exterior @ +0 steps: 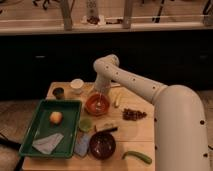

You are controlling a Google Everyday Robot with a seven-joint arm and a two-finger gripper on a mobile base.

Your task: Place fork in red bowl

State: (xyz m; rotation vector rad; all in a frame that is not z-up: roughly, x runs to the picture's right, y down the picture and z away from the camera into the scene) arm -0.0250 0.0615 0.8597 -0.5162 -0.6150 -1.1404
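One pincer [100,95] over red bowl [87,106]

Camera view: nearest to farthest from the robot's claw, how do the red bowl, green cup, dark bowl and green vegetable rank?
1. red bowl: right below the gripper.
2. green cup: slightly toward the camera.
3. dark bowl: front edge.
4. green vegetable: front corner.

Glossy red bowl [88,106] beneath the claw [100,94], silvery fork [100,103], matt wooden table [133,133]
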